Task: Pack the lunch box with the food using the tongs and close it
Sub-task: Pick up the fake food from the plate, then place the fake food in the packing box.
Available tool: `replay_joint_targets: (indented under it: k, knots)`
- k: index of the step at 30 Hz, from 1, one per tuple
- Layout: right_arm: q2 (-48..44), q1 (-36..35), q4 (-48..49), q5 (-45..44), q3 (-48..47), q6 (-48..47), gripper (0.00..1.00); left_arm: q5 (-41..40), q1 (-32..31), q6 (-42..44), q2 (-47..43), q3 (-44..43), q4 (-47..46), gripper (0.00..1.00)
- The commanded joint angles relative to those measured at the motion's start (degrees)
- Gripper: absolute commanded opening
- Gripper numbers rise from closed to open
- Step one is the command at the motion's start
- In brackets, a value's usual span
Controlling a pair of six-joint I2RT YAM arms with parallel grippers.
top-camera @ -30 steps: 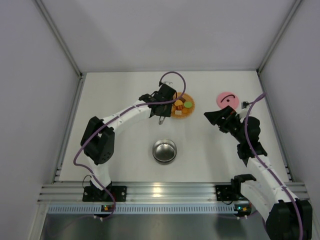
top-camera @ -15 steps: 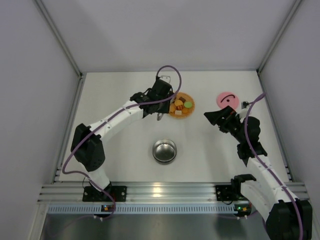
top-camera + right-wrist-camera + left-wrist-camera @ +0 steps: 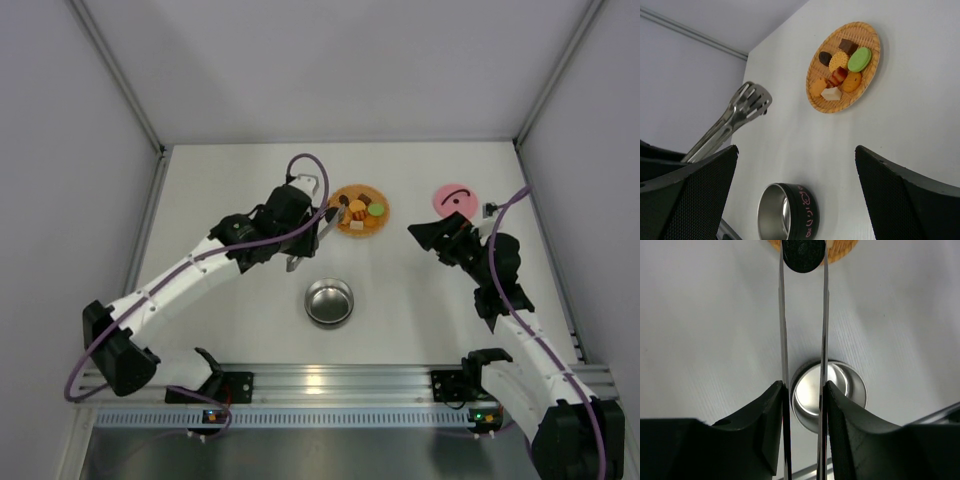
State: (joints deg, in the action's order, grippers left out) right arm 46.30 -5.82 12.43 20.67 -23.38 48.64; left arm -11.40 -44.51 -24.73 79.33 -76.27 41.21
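Note:
My left gripper [image 3: 308,238] [image 3: 804,385] is shut on the slim silver tongs [image 3: 782,330] [image 3: 735,120] [image 3: 297,262]. The tongs' tips pinch a round black piece of food [image 3: 803,255] by the left rim of the woven plate [image 3: 345,231] [image 3: 815,102]. Several more food pieces [image 3: 364,210] [image 3: 840,75], among them a green round [image 3: 859,59], lie on that plate. The steel lunch box [image 3: 329,301] [image 3: 832,390] [image 3: 785,212] stands open, nearer than the plate. Its pink lid [image 3: 455,198] lies at the far right. Just near of the lid my right gripper [image 3: 420,232] [image 3: 796,150] hangs open and holds nothing.
Grey walls close the white table in on the left, the back and the right. An aluminium rail [image 3: 340,382] with both arm bases runs along the near edge. The left arm [image 3: 170,290] stretches across the left half of the table.
The left arm has folded back and its gripper has drawn back from over the plate toward the left and nearer, taking the tongs along. The right arm has not moved.

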Motion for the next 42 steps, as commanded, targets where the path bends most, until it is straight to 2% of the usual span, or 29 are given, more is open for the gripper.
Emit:
replay_joint_targets:
  k: [1,8,17,20,34,42]
  knots:
    - [0.54,0.81,3.22,-0.36,-2.38,-0.57,1.00,2.78,-1.36,-0.23,-6.02,3.75,3.26,0.39]
    - [1.95,0.90,4.36,-0.01,-2.38,0.05,0.99,6.30,-2.51,-1.72,-15.42,11.57,7.21,0.40]
    - [3.53,0.90,5.77,0.25,-2.46,0.75,0.99,11.05,-2.51,-0.85,-22.19,17.47,9.59,0.40]
    - [4.14,0.81,6.29,0.52,-2.55,1.10,0.99,14.29,-2.51,-0.50,-22.99,17.73,10.11,0.40]
    - [4.23,0.82,6.47,0.87,-2.55,1.19,1.00,18.07,-2.51,0.65,-26.33,19.40,12.58,0.40]
    - [4.06,0.82,6.12,0.78,-2.46,1.02,1.00,19.66,-2.51,1.09,-27.04,19.84,12.40,0.45]
